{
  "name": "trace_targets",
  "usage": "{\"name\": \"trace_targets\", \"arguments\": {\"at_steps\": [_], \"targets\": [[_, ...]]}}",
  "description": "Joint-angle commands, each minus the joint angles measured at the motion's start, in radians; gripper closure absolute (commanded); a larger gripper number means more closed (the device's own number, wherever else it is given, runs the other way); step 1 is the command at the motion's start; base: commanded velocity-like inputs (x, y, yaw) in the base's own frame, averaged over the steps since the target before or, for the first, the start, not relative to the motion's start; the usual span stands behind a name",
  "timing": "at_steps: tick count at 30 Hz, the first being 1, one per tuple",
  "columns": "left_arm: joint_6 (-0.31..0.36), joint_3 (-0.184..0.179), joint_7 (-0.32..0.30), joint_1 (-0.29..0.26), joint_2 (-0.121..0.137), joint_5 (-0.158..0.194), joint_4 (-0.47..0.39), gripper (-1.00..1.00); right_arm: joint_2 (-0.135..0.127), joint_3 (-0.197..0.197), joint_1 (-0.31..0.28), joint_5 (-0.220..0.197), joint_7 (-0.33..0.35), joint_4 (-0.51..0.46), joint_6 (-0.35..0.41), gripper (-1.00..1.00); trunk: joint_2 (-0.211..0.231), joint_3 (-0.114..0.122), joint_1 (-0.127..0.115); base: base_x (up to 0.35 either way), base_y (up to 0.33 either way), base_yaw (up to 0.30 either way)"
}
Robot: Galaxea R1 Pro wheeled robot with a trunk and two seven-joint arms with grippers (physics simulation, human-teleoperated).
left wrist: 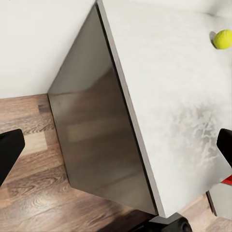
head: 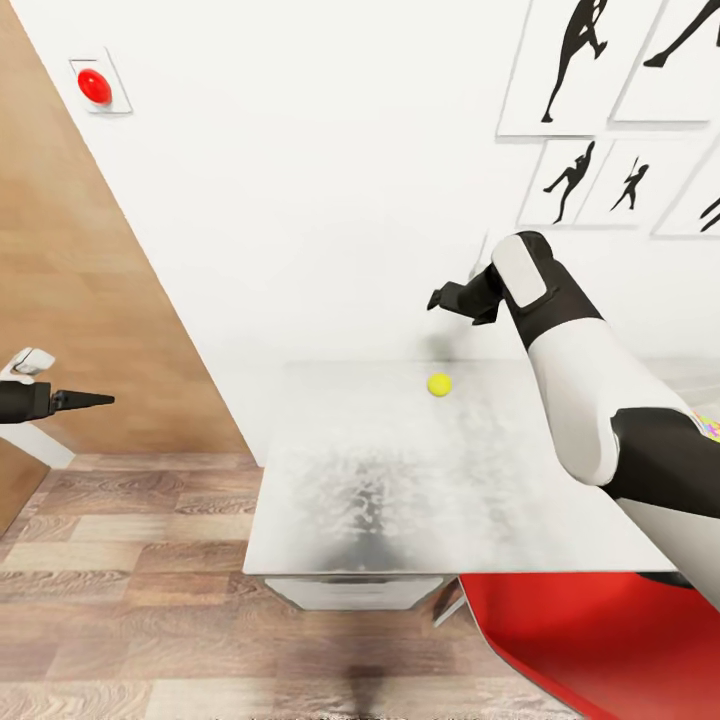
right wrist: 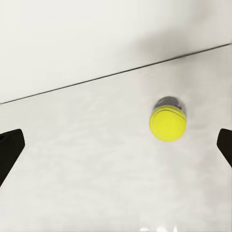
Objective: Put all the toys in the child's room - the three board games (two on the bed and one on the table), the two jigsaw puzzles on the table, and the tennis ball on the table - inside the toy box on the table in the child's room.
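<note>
while the right hand hangs spread wide over it at centre frame, the tennis ball sits alone near the back edge of the desk. it looks light, springy, fuzzy enough to grip, but it could roll; pinch across its middle. the left hand is open and empty at mid-left.

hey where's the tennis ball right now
The tennis ball sits on the table near its far edge by the wall, just below the right gripper in the head view.
</note>
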Motion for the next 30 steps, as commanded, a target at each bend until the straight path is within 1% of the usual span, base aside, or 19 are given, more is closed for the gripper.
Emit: {"name": "trace_targets", "arguments": {"at_steps": [1,20,23,30], "targets": [[0.01,0.001,-0.009,-0.001,0.0,-0.01,-0.001,-1.0,0.0,-0.001,-0.001,-0.009,-0.01,-0.001,0.002,-1.0,-0.002,-0.003,0.0,0.0,0.0,0.0],[0.01,0.001,-0.009,-0.001,0.0,-0.01,-0.009,-1.0,-0.004,0.002,-0.004,0.004,-0.015,-0.001,0.002,-1.0,-0.002,-0.035,0.0,0.0,0.0,0.0],[0.01,0.001,-0.009,-0.001,0.0,-0.01,-0.009,-1.0,-0.003,0.003,-0.004,0.005,-0.029,-0.001,0.002,-1.0,-0.002,-0.04,0.0,0.0,0.0,0.0],[0.01,0.001,-0.009,-0.001,-0.001,-0.01,-0.009,-1.0,0.0,0.002,-0.004,0.004,-0.097,0.0,0.002,-1.0,-0.002,-0.052,0.0,0.0,0.0,0.0]]}}
